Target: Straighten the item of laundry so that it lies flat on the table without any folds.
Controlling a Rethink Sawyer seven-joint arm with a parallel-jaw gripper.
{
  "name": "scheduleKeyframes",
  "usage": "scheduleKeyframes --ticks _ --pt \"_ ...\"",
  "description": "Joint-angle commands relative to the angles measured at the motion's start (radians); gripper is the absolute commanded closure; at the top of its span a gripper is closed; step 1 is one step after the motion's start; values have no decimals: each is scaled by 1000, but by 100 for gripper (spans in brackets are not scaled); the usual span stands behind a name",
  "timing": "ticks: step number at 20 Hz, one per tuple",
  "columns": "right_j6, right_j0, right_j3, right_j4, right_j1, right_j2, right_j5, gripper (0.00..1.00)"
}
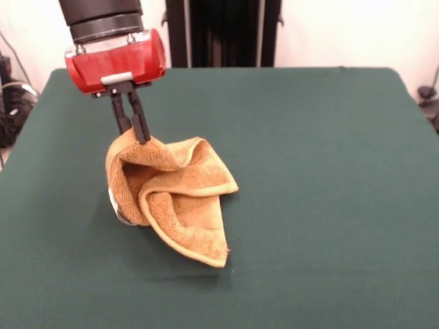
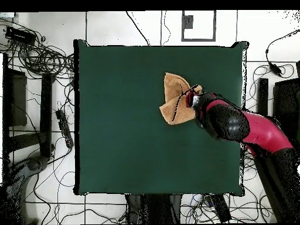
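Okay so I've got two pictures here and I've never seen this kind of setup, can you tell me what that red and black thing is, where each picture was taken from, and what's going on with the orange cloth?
The red and black thing is a robot arm. Its hand is the pair of thin black fingers under the red block. One picture is taken from across the table, facing the robot, so the arm comes down from the top. The other looks straight down from above, and there the arm reaches in from the right side.

The table is covered in dark green cloth. The only thing on it is a small orange-tan towel. The hand is closed on the towel's upper edge and holds that part lifted, so the cloth hangs bunched and folded. Its lower part seems to reach the table. So it is not lying flat yet.
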Motion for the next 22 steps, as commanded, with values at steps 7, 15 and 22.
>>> scheduleKeyframes --ticks 7,15,22 --pt "-281 -83 66 -135 145 198 164 100" --pt "-313 -145 90 -182 115 253 261 100" --pt "-312 -216 142 -249 99 275 280 100"
